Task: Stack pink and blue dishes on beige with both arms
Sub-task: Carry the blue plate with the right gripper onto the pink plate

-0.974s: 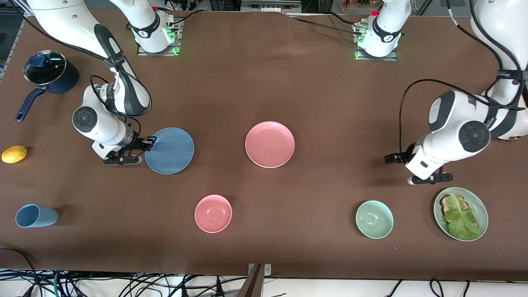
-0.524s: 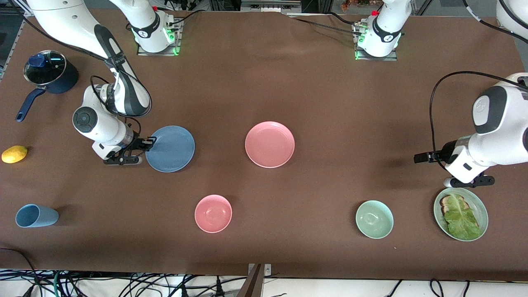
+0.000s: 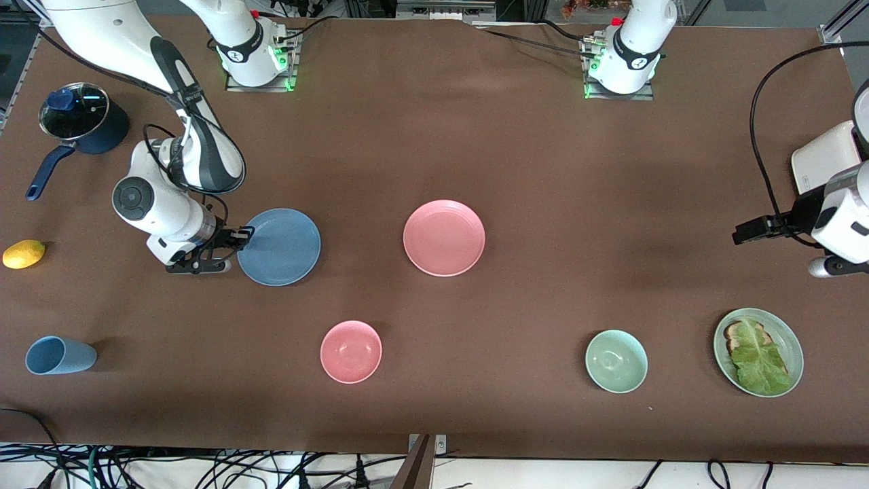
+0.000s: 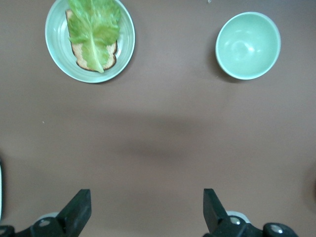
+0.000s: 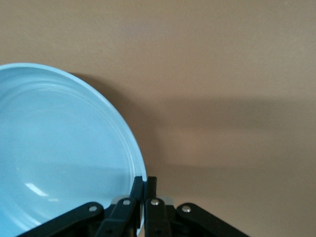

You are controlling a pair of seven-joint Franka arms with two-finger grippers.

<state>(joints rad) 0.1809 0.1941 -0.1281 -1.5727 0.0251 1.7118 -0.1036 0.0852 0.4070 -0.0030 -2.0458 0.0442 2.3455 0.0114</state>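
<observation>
Nothing is stacked yet and no beige plate shows. The right claw (image 3: 239, 236) grips the rim of the blue plate (image 3: 280, 246) toward the right arm's end of the surface; the pink plate (image 3: 444, 238) lies mid-surface. The left claw (image 4: 145, 207) hangs open over that arm's edge.

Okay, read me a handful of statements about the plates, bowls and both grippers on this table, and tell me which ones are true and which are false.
1. The right gripper is shut on the rim of the flat round blue plate. True.
2. The flat round pink plate is stacked on the blue plate. False: it lies alone on the brown table, apart from it.
3. The left gripper is open and holds nothing. True.
4. The small deep pink bowl lies nearer the front camera than the pink plate. True.
5. A flat beige plate lies between the two bowls. False: no beige plate is in view.
</observation>
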